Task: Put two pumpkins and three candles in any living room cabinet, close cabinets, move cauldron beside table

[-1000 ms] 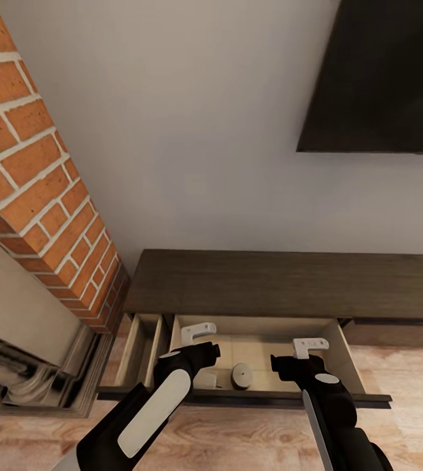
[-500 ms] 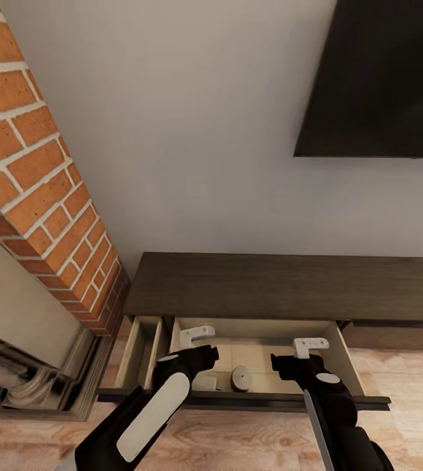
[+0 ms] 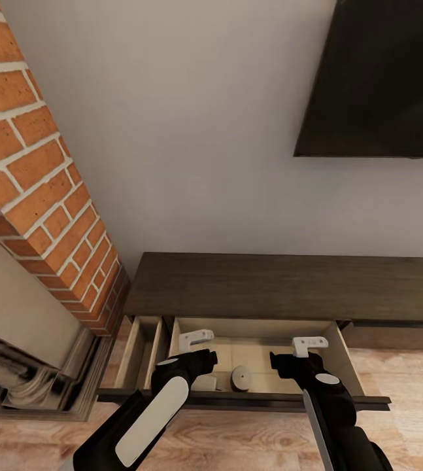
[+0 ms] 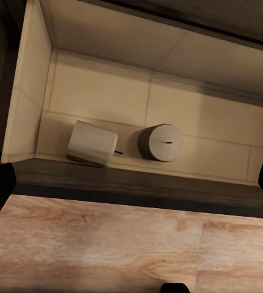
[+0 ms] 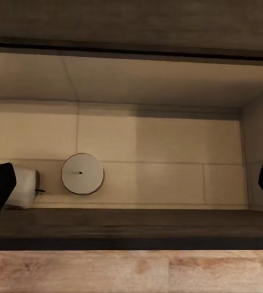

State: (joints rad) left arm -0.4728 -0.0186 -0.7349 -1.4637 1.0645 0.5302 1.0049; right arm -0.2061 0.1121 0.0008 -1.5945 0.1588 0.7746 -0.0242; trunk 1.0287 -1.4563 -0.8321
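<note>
The long, low dark-brown wood cabinet (image 3: 283, 286) stands against a pale wall beside a red brick chimney (image 3: 38, 176), its wide pale-lined drawer (image 3: 342, 356) pulled out over light wood flooring (image 3: 237, 438). Two stubby cream candles lie inside near the front, one upright (image 3: 241, 377) and one tipped over (image 4: 93, 143) just beside it. The left gripper (image 3: 195, 339) and right gripper (image 3: 309, 343) hover above the drawer, both with fingers spread apart and empty.

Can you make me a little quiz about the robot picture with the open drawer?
1. True or false: the drawer of the cabinet is pulled open.
2. How many candles lie in the drawer? A) none B) two C) five
3. Fill in: one candle stands upright and the other candle lies on its ____.

Key
1. True. Its pale inside shows under the left claw and right claw.
2. B.
3. Side. Its flat end faces sideways, beside the upright one.
</note>
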